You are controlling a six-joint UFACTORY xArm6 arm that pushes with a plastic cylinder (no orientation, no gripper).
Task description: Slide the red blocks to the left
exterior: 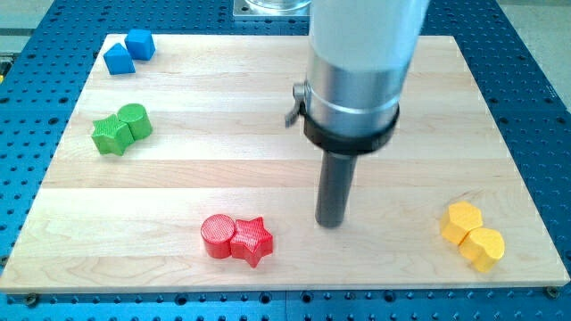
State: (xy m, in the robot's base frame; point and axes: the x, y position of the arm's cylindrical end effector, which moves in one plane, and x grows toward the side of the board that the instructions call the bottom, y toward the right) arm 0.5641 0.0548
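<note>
Blocks sit in pairs on your wooden board (268, 107), with no container among them. Near the front edge you have the red cylinder (217, 236) touching the red star (252, 240). My tip (331, 222), a bare rod with no fingers to spread or pinch, rests just right of the star, apart from it. You'll find two blue blocks (129, 51) far left, two green blocks (121, 128) below them, two yellow blocks (473, 234) near right.

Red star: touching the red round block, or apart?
Touching. The red star sits against the red round block with no board showing between them; my tip stands clear, right.
</note>
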